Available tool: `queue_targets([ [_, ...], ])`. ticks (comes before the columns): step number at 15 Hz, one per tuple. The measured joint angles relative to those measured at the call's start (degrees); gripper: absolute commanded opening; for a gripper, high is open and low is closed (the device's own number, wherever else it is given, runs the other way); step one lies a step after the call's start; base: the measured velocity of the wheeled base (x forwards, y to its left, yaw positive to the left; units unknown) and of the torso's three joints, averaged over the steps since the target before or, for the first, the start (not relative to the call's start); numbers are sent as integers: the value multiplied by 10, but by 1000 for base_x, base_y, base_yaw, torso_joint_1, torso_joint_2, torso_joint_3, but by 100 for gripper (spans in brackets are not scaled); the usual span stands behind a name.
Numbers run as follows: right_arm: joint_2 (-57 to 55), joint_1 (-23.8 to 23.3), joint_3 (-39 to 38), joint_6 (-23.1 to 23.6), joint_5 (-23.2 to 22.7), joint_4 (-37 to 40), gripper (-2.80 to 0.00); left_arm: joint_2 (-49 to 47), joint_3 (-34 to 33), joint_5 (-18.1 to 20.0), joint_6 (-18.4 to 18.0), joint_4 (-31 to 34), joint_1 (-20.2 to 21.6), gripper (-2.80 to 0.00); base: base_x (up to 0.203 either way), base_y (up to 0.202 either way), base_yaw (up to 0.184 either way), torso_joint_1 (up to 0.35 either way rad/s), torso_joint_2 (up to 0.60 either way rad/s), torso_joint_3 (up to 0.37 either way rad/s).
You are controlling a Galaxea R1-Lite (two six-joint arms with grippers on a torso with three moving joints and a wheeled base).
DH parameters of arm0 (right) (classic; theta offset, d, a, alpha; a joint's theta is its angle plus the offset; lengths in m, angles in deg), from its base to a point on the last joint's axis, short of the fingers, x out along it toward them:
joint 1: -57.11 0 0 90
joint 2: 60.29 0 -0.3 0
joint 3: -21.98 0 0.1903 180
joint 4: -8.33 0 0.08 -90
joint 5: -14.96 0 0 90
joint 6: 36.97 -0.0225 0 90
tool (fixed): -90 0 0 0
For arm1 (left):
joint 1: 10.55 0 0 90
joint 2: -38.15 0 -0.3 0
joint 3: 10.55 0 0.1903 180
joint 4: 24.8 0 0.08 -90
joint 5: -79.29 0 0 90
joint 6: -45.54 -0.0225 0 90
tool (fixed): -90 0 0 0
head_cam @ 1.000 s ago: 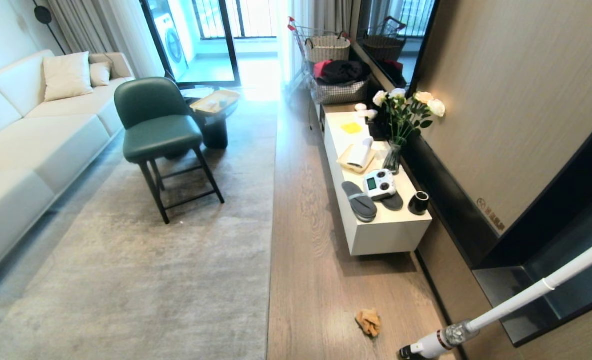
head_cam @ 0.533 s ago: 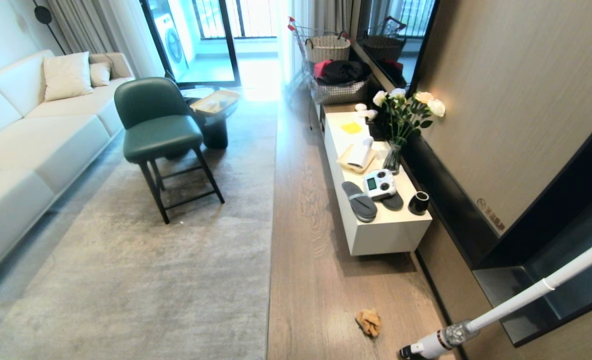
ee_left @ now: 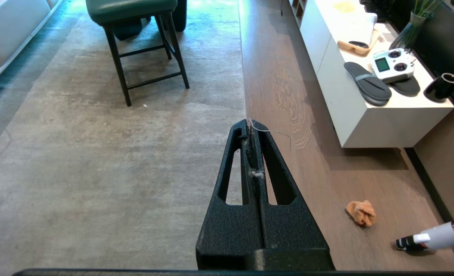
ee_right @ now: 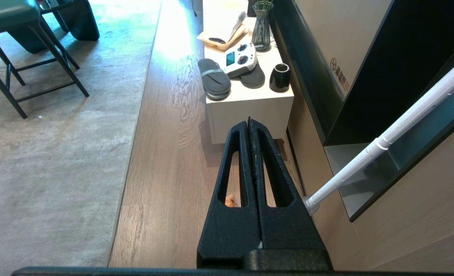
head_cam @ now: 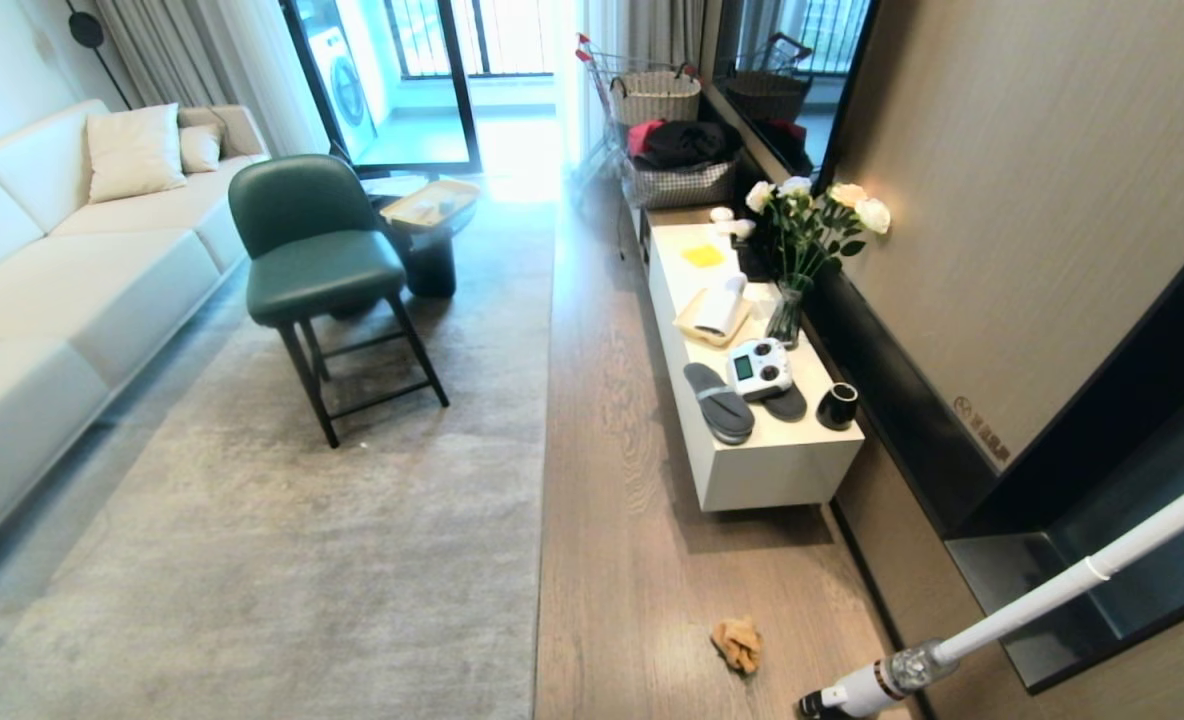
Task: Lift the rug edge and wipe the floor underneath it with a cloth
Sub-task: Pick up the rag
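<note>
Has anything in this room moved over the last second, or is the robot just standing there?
Nothing visibly changed. The cloth lies on the floor beside the rug edge, which lies flat. The left tool and right tool are shut and empty.

Head view looks down the room; both wrist views face forward, sharing the cloth (head_cam: 737, 643), perhaps nearer.
</note>
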Motion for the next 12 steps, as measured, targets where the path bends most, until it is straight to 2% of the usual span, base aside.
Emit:
queue_targets([
  [12,0,0,0,0,0,0,-280,0,0,0,0,0,0,-280,0,0,0,0,0,0],
])
